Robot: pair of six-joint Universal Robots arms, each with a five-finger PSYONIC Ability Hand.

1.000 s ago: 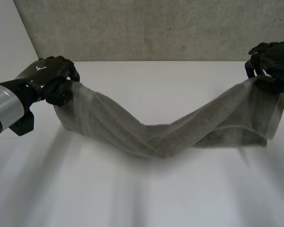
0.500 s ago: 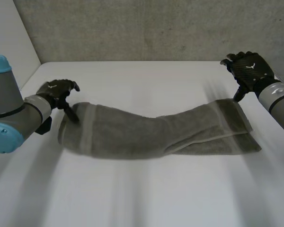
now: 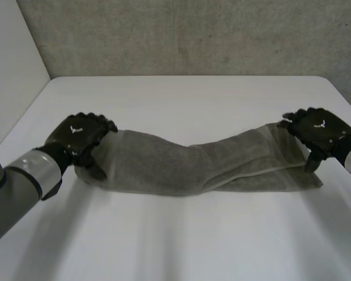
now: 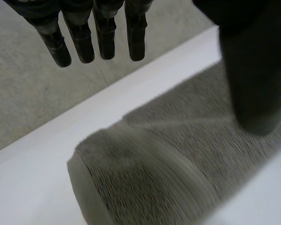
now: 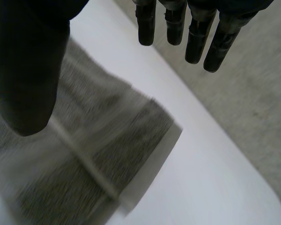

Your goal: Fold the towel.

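A grey towel (image 3: 193, 164), folded into a long strip, lies flat across the white table (image 3: 181, 99). My left hand (image 3: 79, 136) hovers over the strip's left end, fingers (image 4: 98, 40) straight and spread apart from the thumb (image 4: 255, 70), holding nothing. The towel's left end (image 4: 145, 173) lies below that palm. My right hand (image 3: 317, 131) is above the strip's right end, open as well, with its fingers (image 5: 196, 33) straight. The towel's right end with its hem band (image 5: 107, 154) lies under this palm, free of the fingers.
A grey wall (image 3: 193, 35) runs behind the table's far edge. Bare white tabletop (image 3: 181, 240) lies in front of the towel and behind it. The table's right corner (image 3: 327, 82) is near my right hand.
Both hands held the towel's ends raised a second ago. They have let go, the towel has dropped flat, and both hands have come down over its ends.
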